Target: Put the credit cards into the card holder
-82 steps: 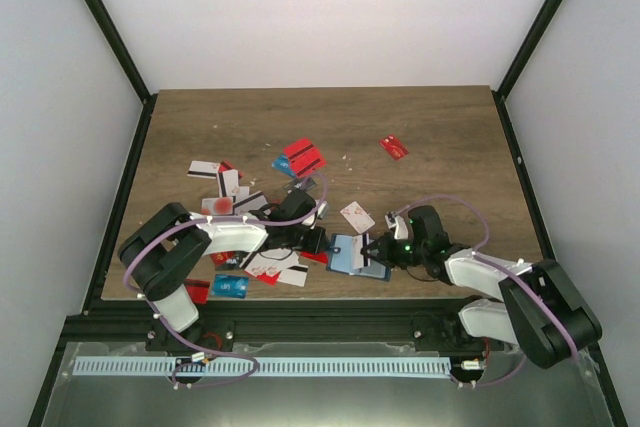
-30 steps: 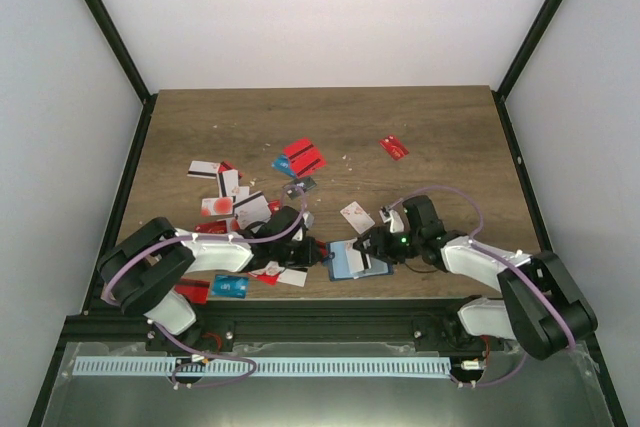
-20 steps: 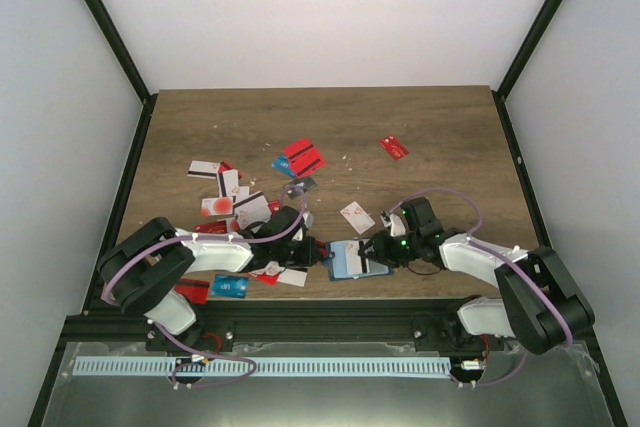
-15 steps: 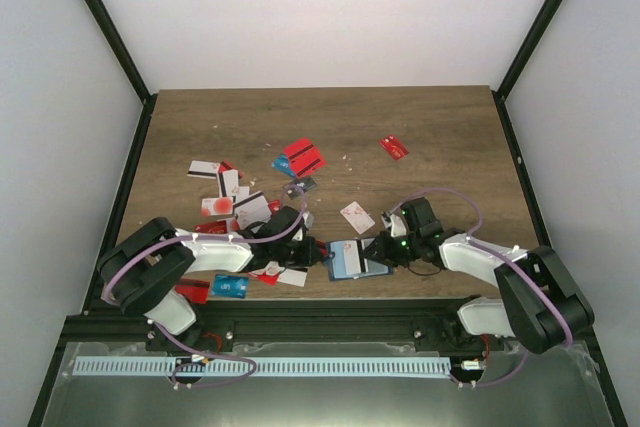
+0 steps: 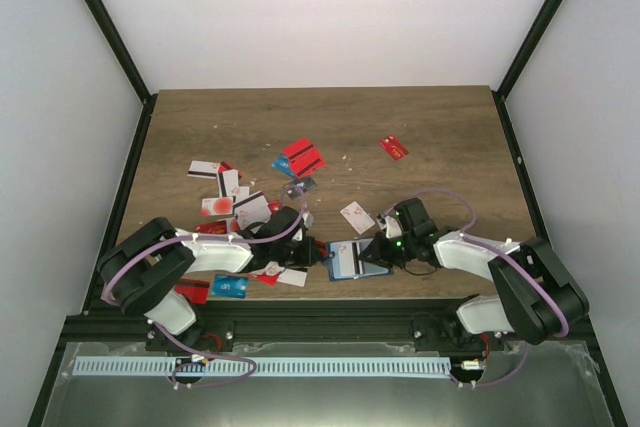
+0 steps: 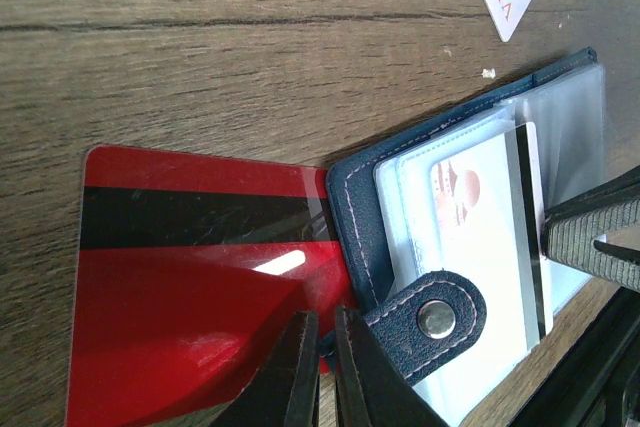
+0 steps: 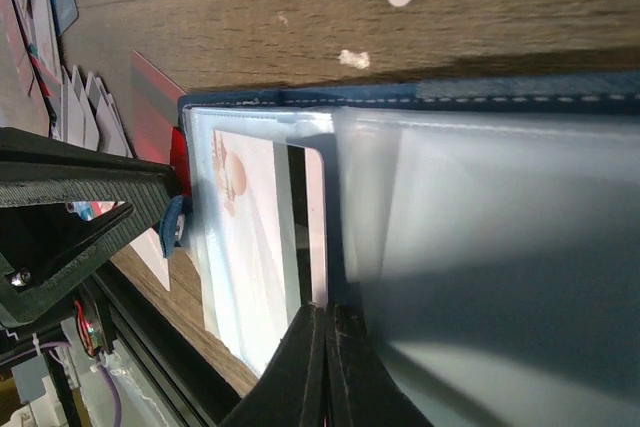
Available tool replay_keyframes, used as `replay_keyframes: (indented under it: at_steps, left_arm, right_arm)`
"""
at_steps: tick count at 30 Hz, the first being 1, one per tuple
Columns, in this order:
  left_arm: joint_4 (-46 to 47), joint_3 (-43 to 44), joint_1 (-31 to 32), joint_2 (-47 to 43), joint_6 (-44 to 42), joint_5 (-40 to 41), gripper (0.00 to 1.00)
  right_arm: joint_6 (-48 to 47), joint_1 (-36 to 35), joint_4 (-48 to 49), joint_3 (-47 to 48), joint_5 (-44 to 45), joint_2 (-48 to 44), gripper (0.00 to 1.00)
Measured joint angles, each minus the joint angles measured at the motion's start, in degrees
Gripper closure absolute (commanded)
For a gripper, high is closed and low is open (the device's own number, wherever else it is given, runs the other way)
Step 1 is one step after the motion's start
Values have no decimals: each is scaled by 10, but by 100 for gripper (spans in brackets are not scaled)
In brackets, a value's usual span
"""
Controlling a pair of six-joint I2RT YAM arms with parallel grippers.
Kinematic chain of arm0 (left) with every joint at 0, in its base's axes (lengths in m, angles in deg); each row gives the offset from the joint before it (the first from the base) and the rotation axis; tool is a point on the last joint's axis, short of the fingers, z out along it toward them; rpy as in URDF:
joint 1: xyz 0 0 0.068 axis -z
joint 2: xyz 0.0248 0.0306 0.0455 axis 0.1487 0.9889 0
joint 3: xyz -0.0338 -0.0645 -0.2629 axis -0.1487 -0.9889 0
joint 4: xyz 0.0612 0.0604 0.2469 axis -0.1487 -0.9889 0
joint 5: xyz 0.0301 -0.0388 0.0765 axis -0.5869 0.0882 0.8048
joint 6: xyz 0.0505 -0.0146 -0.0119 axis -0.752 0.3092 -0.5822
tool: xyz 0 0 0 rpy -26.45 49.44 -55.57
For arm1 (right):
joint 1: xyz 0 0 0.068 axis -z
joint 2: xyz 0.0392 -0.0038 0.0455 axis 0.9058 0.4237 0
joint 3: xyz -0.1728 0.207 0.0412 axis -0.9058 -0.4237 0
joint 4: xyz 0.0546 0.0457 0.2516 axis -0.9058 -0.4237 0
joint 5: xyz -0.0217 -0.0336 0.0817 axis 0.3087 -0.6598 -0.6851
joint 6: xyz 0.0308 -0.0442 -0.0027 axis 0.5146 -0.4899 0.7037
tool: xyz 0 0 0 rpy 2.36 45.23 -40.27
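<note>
Holder: open by the near table edge, between both grippers, barely shifted over the last second. Pinched at the tab by the left gripper, fingers nearly together. Only a slight inward creep of the right gripper, closed on the white card. Suggests a slow final push into the sleeve; not yet fully seated.

wooden table | white walls | black frame posts | slotted metal rail
</note>
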State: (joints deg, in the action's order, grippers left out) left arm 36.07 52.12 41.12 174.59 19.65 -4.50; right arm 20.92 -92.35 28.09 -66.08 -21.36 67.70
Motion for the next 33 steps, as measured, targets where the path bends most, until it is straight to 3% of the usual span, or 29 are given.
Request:
replay_keyframes:
  at_steps: [15, 21, 26, 33]
  left_arm:
    - [1, 0, 0, 0, 0, 0, 92]
    - [-4, -3, 0, -7, 0, 5, 92]
    - [-30, -3, 0, -31, -5, 19, 91]
    - [-91, -1, 0, -91, -11, 53, 77]
  right_arm:
    - [30, -35, 25, 6, 0, 26, 99]
    - [35, -40, 22, 8, 0, 24, 81]
    - [27, -43, -7, 21, 8, -1, 73]
    - [7, -43, -62, 50, 21, -38, 64]
